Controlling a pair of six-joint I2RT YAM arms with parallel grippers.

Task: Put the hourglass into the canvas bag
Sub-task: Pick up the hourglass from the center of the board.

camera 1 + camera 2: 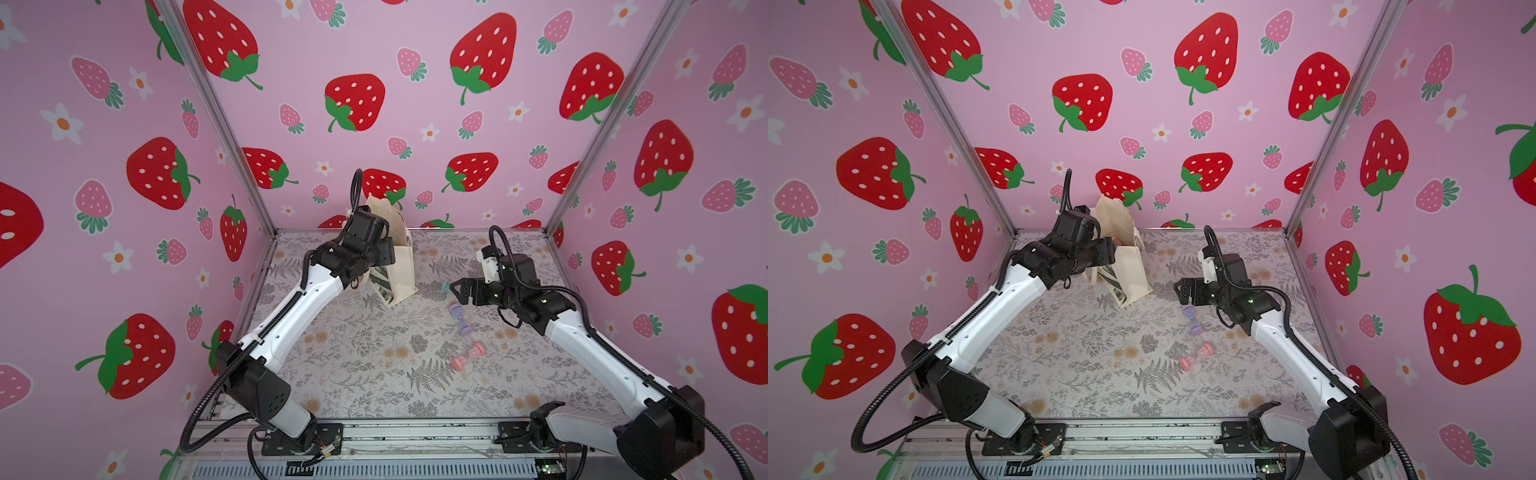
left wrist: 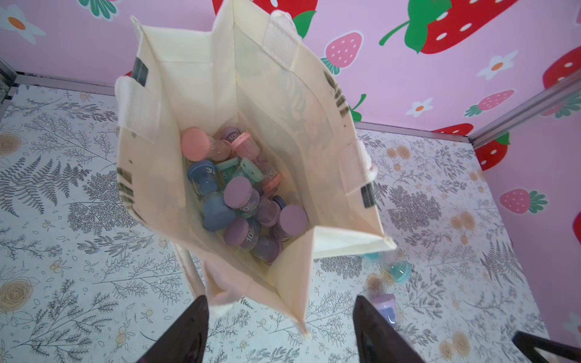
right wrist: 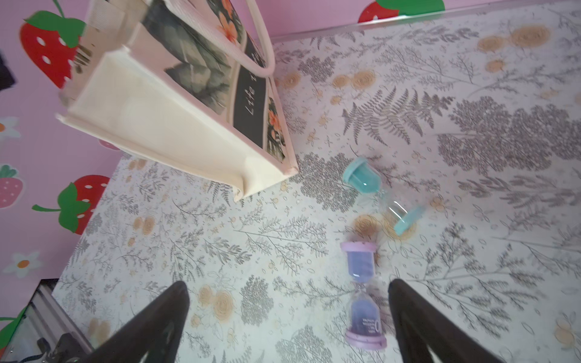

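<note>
Strawberry-print walls (image 1: 415,62) close in a floral-patterned table (image 1: 353,374), and both arms work toward its far half. At the right gripper (image 3: 288,283) the jaws stand spread as wide as they go with nothing between them; it is still high above the table, near a purple hourglass (image 3: 363,295) that lies on its side on the table, closer to one finger than the other, so a little recentring looks needed before a clean pinch across its narrow waist. Just beyond lies a teal hourglass (image 3: 377,195), also on its side, near the bottom corner of the canvas bag (image 1: 401,270); a pink hourglass (image 1: 468,357) lies apart, closer to the front edge. Across from this, the left gripper (image 2: 279,298) hangs above the bag's mouth, jaws parted and empty, a placement that suits letting something fall straight in. Its wrist view looks down into the bag, whose stiff walls keep the mouth open with no hand on it, and shows a heap of pastel hourglasses (image 2: 239,195) piled on the bottom. In both top views the bag stands toward the back wall, printed side facing the left arm, loop handle drooping over it. Three hourglasses remain outside, so the job looks well along but unfinished.
</note>
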